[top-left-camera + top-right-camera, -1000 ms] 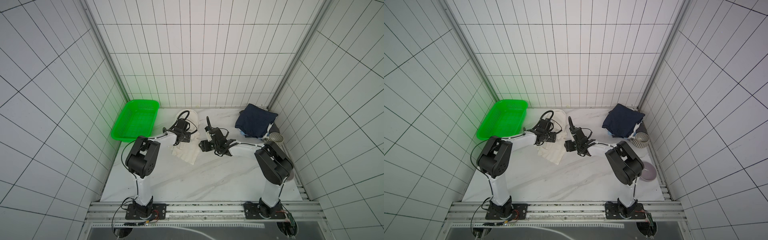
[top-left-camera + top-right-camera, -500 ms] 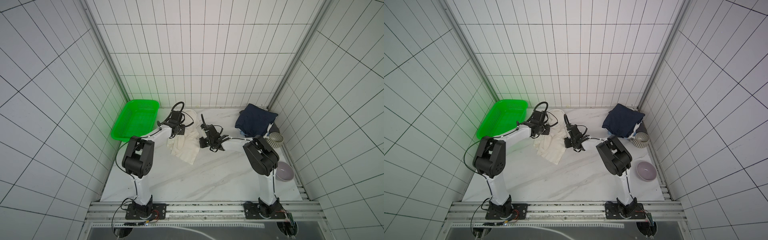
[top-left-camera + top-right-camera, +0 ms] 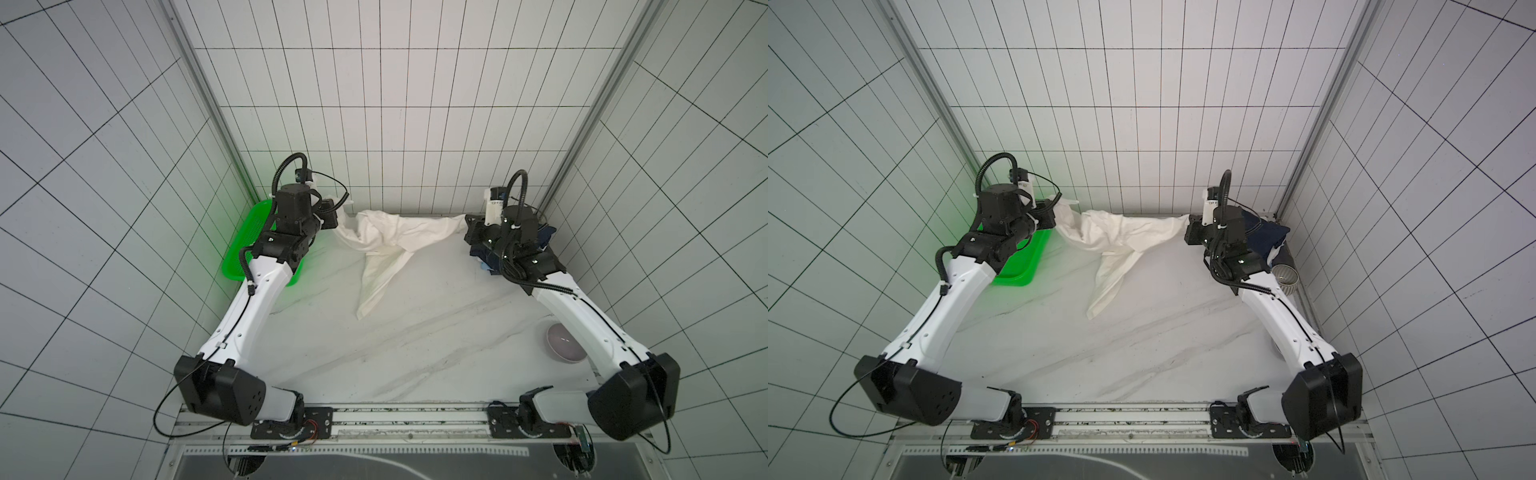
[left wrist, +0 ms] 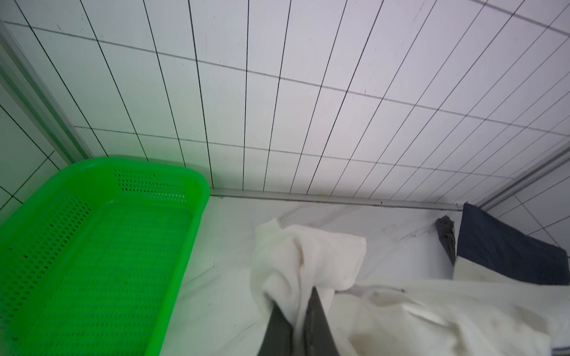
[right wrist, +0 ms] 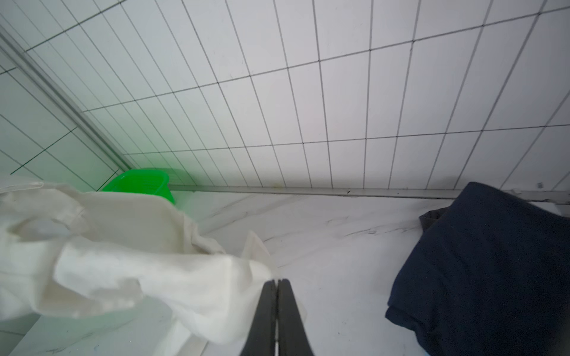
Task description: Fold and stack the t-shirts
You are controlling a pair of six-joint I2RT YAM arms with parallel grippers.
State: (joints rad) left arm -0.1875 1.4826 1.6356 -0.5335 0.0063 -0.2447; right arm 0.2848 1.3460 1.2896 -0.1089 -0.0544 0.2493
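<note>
Cream-white cloth t-shirt (image 3: 395, 237) hangs stretched betw. the two grippers at the far side of the white marble-look table (image 3: 395, 353), seen in both top views. Its top edge is up off the surface, the middle sags, and one long tail drops to the table and trails toward the near side, approx. centre.

Far left, a green perforated plastic basket (image 3: 233, 266) sits against the left wall, partly hidden under the left arm. The left gripper (image 3: 336, 214) is just right of the basket, raised, jaws clamped on a bunched bit of the shirt. The left wrist view shows cloth pinched betw. the dark fingers (image 4: 317, 320).

Over on the right, the right gripper (image 3: 467, 226) is raised too. Its jaws are pressed together w/ a thin corner of the same shirt caught at the tips; the right wrist view shows the fingers (image 5: 265, 314) tight against each other.

Behind it, in the far right corner, lies a folded navy t-shirt (image 3: 1266, 232), mostly hidden by the arm in the top views. Just nearer, by the right wall, is a ribbed grey-white bowl (image 3: 1285, 276). Nearer again is a mauve round bowl (image 3: 563, 343), partly under the right forearm.
</note>
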